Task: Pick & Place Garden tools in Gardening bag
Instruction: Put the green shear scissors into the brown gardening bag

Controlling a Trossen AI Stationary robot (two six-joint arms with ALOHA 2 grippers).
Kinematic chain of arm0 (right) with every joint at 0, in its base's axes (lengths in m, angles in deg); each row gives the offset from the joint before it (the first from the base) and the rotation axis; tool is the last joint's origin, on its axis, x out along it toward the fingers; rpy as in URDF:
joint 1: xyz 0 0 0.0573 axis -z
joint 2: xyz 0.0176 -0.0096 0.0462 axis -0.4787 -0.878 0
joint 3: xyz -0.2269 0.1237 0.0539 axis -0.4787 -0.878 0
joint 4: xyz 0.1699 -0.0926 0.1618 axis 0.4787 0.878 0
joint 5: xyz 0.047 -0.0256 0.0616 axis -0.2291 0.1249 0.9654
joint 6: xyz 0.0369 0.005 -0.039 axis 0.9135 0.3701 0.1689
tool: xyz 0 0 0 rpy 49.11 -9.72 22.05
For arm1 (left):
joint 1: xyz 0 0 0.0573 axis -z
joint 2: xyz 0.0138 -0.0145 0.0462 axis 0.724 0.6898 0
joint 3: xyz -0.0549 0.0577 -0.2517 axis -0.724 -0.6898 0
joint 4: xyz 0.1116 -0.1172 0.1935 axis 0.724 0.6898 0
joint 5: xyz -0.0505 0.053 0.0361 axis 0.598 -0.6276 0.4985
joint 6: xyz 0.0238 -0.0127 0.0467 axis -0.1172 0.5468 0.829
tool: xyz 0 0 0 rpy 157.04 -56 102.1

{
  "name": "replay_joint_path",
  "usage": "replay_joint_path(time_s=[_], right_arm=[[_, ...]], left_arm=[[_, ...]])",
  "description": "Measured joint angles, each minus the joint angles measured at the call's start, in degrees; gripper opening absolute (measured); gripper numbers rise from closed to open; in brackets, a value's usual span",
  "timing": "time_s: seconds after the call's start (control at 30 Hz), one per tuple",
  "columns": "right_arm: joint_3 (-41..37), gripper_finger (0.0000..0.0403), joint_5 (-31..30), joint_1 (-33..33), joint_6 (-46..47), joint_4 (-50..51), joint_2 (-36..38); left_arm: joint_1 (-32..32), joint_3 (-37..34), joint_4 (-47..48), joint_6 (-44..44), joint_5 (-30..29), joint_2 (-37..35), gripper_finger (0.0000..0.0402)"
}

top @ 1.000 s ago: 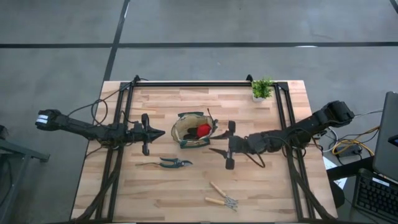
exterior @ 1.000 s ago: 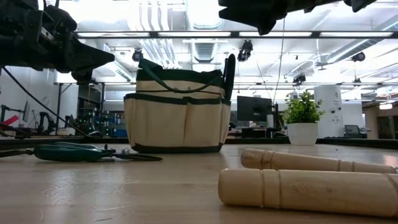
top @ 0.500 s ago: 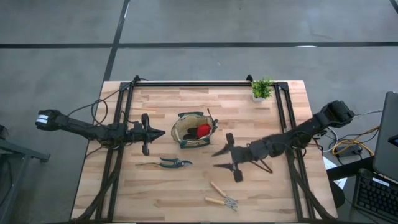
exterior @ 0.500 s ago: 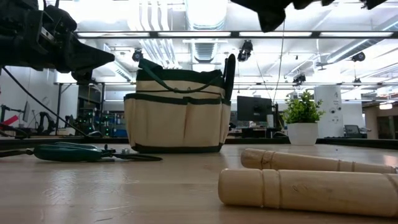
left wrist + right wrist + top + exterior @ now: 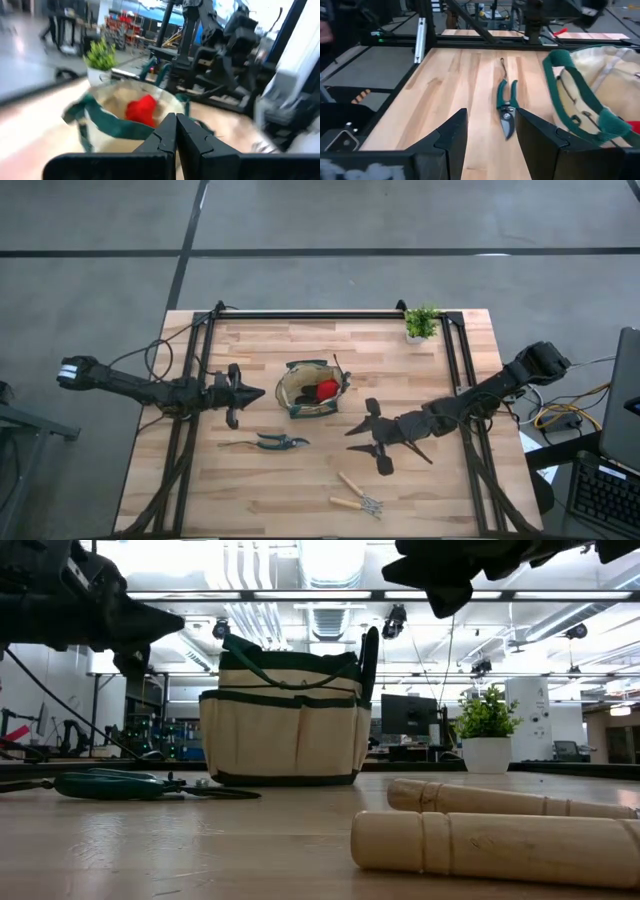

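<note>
The tan gardening bag (image 5: pixel 300 395) with green trim stands upright on its base at the table's middle, a red item (image 5: pixel 327 389) inside it. It also shows in the low view (image 5: pixel 285 725). One pair of teal-handled pruning shears (image 5: pixel 268 443) lies flat, near and left of the bag. Two wooden-handled tools (image 5: pixel 355 496) lie flat near the front edge. My left gripper (image 5: pixel 258 393) is shut and empty, above the table just left of the bag. My right gripper (image 5: pixel 350 430) is open and empty, above the table, right of and nearer than the bag, pointing toward the shears (image 5: pixel 506 102).
A small potted plant (image 5: pixel 421 323) stands at the far right corner. A black frame rail (image 5: pixel 310 314) runs along the far edge, with rails down both sides. A dark handle (image 5: pixel 370 650) sticks up from the bag's right side.
My right gripper has moved away from the bag toward the table's near edge and has turned a little, its tip still facing the table's left side. The bag, the shears and the wooden-handled tools have stayed where they were.
</note>
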Motion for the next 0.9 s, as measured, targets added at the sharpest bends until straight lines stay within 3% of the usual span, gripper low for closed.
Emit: replay_joint_path(time_s=[0.2, 0.33, 0.4, 0.57, 0.9], right_arm=[[-1.5, 0.0144, -0.2, 0.0, 0.0, -0.1, 0.0], [-3.2, 0.0137, -3.0, 0.0, 0.0, -0.2, 0.0], [-3.9, 0.0134, -4.1, 0.0, 0.6, -0.1, 0.0], [-4.6, 0.0125, -4.4, 0.0, 2.6, -0.2, 0.0], [-4.8, 0.0108, -4.8, 0.0, 3.0, -0.8, 0.0]], left_arm=[[-0.1, 1.8, -0.3, -7.8, -3.0, 0.1, 0.0012], [2.2, 2.5, 1.6, -7.2, 6.2, 1.9, 0.0012], [4.8, 2.9, 3.0, -5.4, 6.9, 3.8, 0.0012], [11.7, 5.1, 8.5, -3.4, 2.3, 9.6, 0.002], [25.7, 12.6, 18.7, -7.5, -3.8, 24.6, 0.0115]])
